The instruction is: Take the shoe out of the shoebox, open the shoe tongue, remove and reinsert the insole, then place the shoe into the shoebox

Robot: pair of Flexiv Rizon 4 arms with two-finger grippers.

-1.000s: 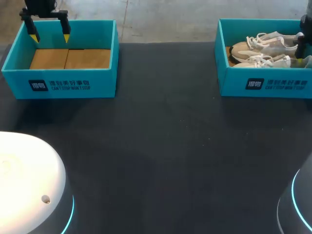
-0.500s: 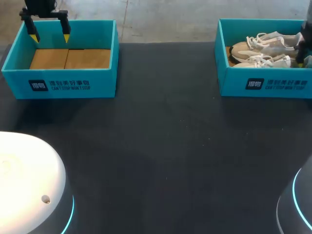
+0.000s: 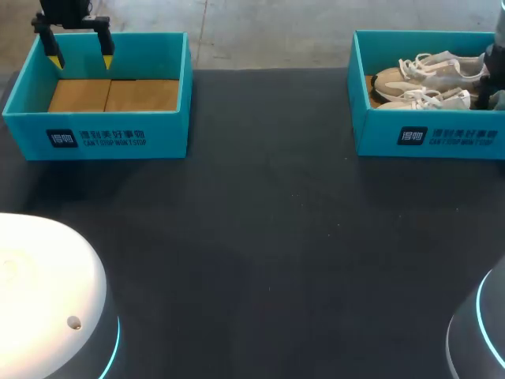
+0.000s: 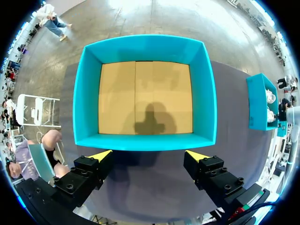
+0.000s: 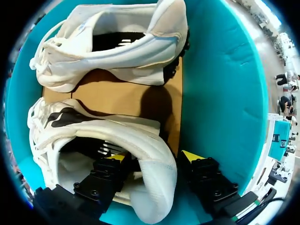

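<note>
— What is shown from the head view?
— On the table (image 3: 268, 237), an empty shoebox (image 3: 95, 138) is seen at the far left. The left jaws are held apart above it. A second shoebox (image 3: 379, 134) with two shoes (image 3: 442, 73) is set at the far right. The right arm (image 3: 495, 63) is seen over its right end, and the right jaws are hidden.
— And from the left wrist?
— The empty shoebox (image 4: 86, 103) is seen ahead of the spread left jaws, with nothing between them.
— What is added by the right wrist?
— The heel of the near shoe (image 5: 117, 136) is seen between the right jaws, which are held apart and not clamped. One tip is placed at the shoe's opening, the other outside the heel. The other shoe (image 5: 122, 42) is laid beyond it.
</note>
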